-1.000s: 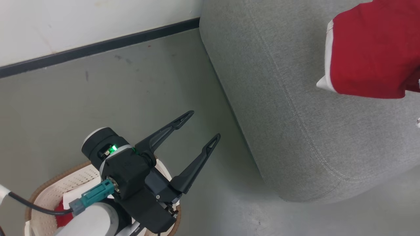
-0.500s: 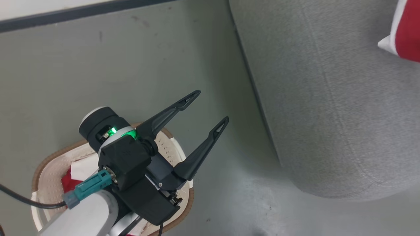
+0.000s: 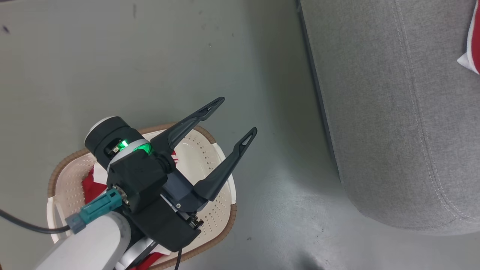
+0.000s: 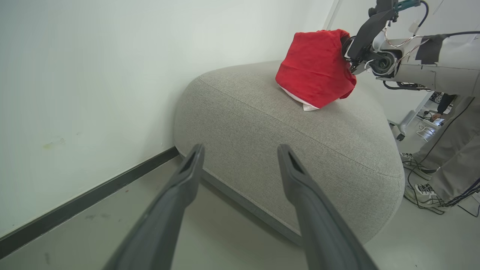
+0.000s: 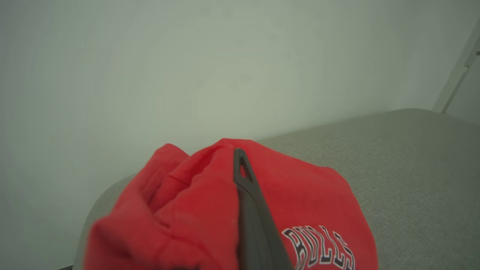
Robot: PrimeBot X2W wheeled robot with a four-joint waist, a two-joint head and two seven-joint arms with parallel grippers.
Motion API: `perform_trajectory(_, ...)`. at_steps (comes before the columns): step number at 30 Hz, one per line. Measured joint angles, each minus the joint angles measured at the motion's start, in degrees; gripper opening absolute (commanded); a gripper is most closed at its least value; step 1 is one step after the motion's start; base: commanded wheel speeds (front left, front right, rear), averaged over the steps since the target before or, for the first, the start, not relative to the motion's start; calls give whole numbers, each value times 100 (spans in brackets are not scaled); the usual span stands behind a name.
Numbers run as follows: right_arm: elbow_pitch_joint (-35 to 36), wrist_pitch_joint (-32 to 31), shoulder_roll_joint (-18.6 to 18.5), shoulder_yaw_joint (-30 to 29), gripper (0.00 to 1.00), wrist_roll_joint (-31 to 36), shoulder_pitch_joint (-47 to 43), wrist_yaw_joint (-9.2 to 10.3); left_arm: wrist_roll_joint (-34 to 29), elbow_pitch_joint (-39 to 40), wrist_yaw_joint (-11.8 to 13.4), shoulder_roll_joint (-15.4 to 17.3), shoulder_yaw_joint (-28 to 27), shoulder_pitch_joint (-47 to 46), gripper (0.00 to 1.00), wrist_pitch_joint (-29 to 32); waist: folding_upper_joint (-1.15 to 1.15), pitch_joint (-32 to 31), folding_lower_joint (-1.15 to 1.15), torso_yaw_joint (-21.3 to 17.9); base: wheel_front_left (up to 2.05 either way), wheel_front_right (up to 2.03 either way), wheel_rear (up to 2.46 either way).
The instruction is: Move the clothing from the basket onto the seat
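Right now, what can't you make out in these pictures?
Head view: basket contents, hidden under the left tool and its arm.
Head view: jersey over the seat, cut off by the right edge.
Right wrist view: jersey lettering, cut by the bottom edge and the right tool.

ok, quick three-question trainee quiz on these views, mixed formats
1. True or false: the left pincer is shut on cloth.
2. Pick one. The right pincer is shut on: A) a towel B) the red jersey C) nothing.
3. Fill in: more red clothing lies in the ___ beneath the left pincer.
Key: 1 false, it stands open and empty; 2 B; 3 basket.
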State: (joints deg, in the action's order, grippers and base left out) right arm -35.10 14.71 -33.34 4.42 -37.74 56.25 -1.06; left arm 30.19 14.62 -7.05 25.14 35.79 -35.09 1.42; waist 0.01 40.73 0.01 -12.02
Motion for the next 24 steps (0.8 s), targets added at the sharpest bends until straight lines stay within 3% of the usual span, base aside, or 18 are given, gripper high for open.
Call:
perform_trajectory(6,-488,-58,133,181,0,71,-5,-4,14,-115,0,1,5,-38,100,-55,0,8,0,47,0,0,0)
perform_trajectory(7,-579,-63,121,204,5,88,-7,-3,15,-131,0,1,8,-66,100,-58,0,2,0,49,0,0,0)
perform_trajectory(8,-638,-104,120,223,24,108,-8,-3,15,-137,-1,1,7,-93,100,-60,0,-6,0,49,0,0,0)
perform_trajectory(9,-689,-131,122,241,71,108,-8,-3,15,-142,-1,1,8,-105,100,-62,0,-15,0,48,0,0,0)
perform_trajectory(10,-739,-155,129,271,100,110,-8,-3,15,-160,-1,4,8,-105,100,-85,0,-26,0,47,0,0,0)
perform_trajectory(20,-1243,-631,231,593,100,224,26,-71,59,-428,-1,10,59,-82,100,-256,0,-285,-1,-12,0,0,0)
perform_trajectory(24,-1467,-1083,321,799,100,222,65,-261,105,-538,-1,7,88,-33,100,-363,-1,-477,-1,-36,0,0,0)
